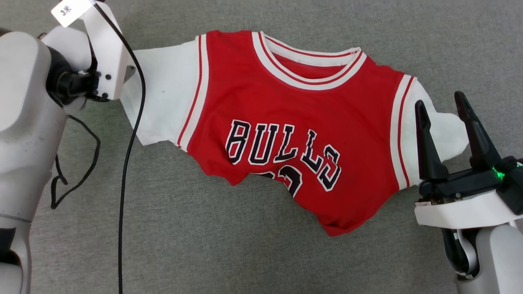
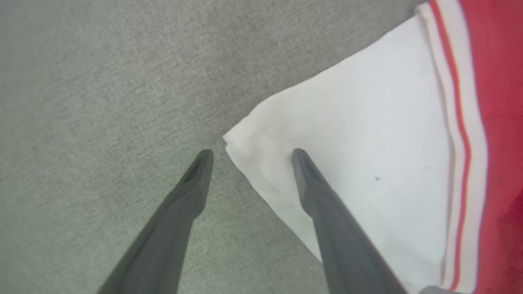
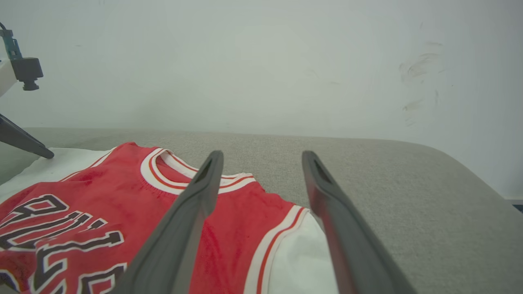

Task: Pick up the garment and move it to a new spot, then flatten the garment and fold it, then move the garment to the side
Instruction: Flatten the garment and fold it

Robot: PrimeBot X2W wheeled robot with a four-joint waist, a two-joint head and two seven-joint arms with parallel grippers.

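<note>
While the garment [image 1: 294, 102] lies front side up on the grey table [image 1: 245, 253], its bottom part is bunched up and hides some of the number. So I think it is not flat yet. The left gripper [image 2: 252, 152] has its fingers apart, right at the corner of one white sleeve [image 2: 347, 143]. The right gripper [image 1: 440, 101] is spread apart too, over the other sleeve [image 1: 445, 130]. Smoothing, folding and moving it aside are left to do.
</note>
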